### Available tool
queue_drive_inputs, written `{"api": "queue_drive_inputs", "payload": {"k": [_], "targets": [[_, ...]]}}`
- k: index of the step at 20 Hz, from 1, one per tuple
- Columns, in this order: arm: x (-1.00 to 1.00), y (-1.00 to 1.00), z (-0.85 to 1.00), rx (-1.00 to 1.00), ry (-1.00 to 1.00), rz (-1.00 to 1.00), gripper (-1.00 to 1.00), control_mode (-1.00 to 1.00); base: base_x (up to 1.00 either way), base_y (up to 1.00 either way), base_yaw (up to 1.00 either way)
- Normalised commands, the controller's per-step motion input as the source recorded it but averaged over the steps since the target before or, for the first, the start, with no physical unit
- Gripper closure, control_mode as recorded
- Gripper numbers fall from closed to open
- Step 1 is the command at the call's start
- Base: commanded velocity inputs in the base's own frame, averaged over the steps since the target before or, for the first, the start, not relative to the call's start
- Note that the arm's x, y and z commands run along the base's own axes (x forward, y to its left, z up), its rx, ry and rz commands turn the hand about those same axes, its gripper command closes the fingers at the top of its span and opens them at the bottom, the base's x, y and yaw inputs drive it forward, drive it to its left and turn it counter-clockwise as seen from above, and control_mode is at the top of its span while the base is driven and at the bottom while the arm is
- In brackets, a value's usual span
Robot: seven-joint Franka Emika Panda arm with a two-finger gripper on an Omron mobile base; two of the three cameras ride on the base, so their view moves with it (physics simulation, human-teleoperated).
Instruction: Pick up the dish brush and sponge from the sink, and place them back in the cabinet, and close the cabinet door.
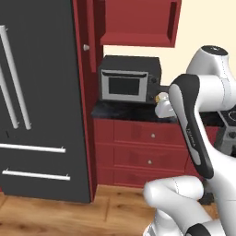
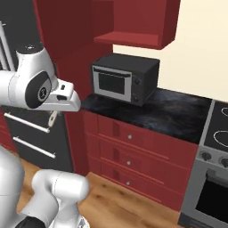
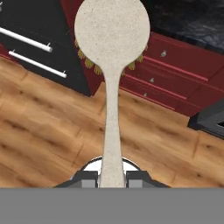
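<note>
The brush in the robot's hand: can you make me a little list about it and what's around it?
held thing: dish brush, round cream head, thin handle
gripper: shut on the brush handle
brush direction: head sticks out away from the hand
below the brush: wooden floor
ahead: red drawers with small knobs
on the counter: dark microwave
above it: red open cabinet
to the left: dark grey fridge with silver handles
to the right: stove
</note>
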Motion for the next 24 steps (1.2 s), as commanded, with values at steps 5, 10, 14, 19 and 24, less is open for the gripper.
{"api": "queue_drive_inputs", "payload": {"k": [5, 10, 14, 19, 24], "targets": [[0.00, 0.00, 0.00, 0.00, 0.00, 0.00, 1.00, 1.00, 0.58, 0.00, 0.19], [0.00, 0.00, 0.00, 0.00, 0.00, 0.00, 1.00, 1.00, 0.57, -0.01, 0.17], [0.00, 0.00, 0.00, 0.00, 0.00, 0.00, 1.00, 1.00, 0.54, -0.03, 0.12], [0.00, 0.00, 0.00, 0.00, 0.00, 0.00, 1.00, 1.00, 0.32, -0.12, 0.02], [0.00, 0.00, 0.00, 0.00, 0.00, 0.00, 1.00, 1.00, 0.27, -0.20, 0.00]]}}
